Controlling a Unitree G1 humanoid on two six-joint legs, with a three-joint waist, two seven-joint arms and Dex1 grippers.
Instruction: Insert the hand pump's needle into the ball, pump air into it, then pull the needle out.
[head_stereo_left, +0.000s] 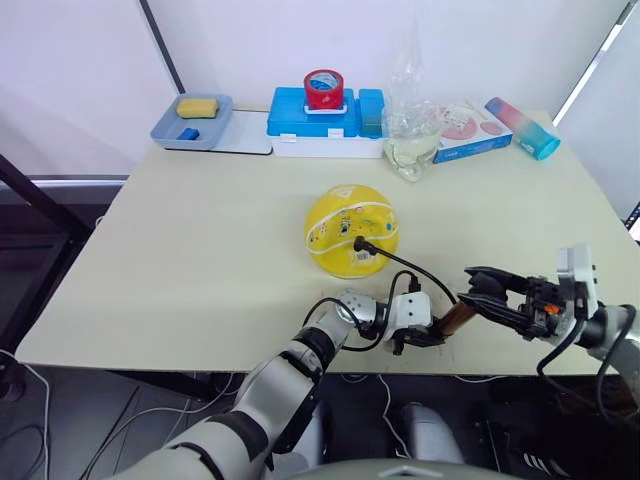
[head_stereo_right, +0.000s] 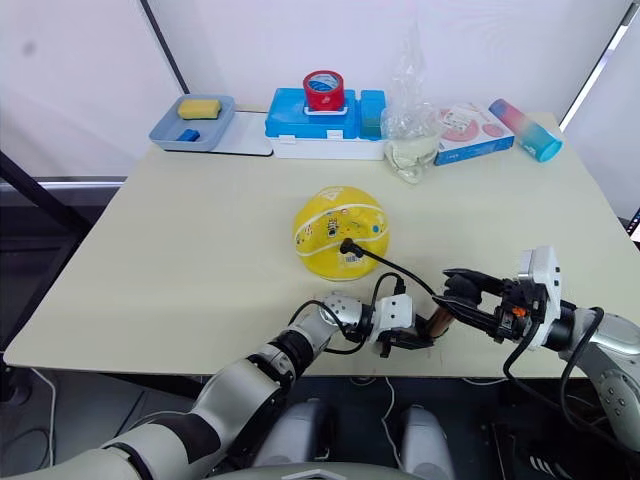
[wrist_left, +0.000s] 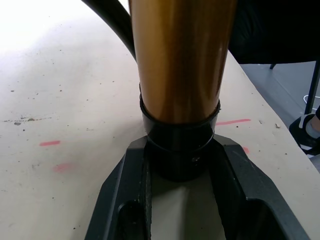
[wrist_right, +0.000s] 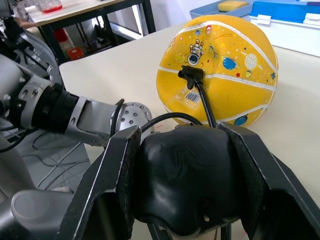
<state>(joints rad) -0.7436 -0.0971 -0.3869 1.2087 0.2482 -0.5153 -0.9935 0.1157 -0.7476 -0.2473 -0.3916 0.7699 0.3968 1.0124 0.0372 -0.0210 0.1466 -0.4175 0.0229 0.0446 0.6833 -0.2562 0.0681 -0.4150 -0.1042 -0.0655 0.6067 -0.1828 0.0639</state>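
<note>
1. My left gripper (head_stereo_left: 418, 338) clamps the hand pump (head_stereo_left: 455, 318) at its lower black cap.
2. My right gripper (head_stereo_left: 482, 291) grips the pump's black handle.
3. The hose reaches the needle (wrist_right: 190, 74), seated in the ball (head_stereo_left: 350, 230) mid-table (head_stereo_left: 200, 260).

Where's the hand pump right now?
The hand pump lies near the table's front edge, held between the left pincer at its base and the right pincer on its handle, its hose running to the ball.
</note>
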